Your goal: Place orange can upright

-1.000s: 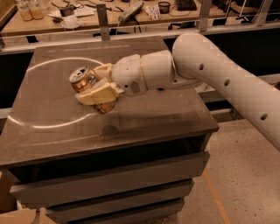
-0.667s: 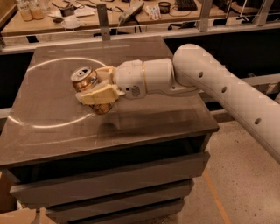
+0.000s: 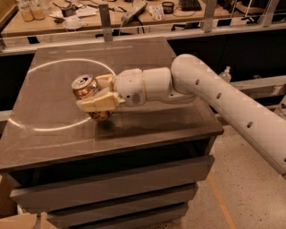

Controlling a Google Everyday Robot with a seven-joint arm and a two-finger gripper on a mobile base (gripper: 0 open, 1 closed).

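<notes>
The orange can (image 3: 86, 88) is a shiny copper drink can with a silver top, held tilted, its top facing up and to the left, its lower end close over the dark tabletop (image 3: 134, 58). My gripper (image 3: 99, 95) reaches in from the right on a white arm. Its cream fingers (image 3: 99, 105) are opening around the can's body, one in front and one behind.
A pale ring of light (image 3: 44, 67) marks the left half of the tabletop. The cabinet has drawers below (image 3: 111, 188). Behind it a rail with metal posts (image 3: 105, 20) stands before a cluttered bench (image 3: 134, 9). The table's right edge (image 3: 214, 120) drops to the floor.
The gripper with the can has shifted slightly and the can's silver top has turned more upward. The grasp is loosening.
</notes>
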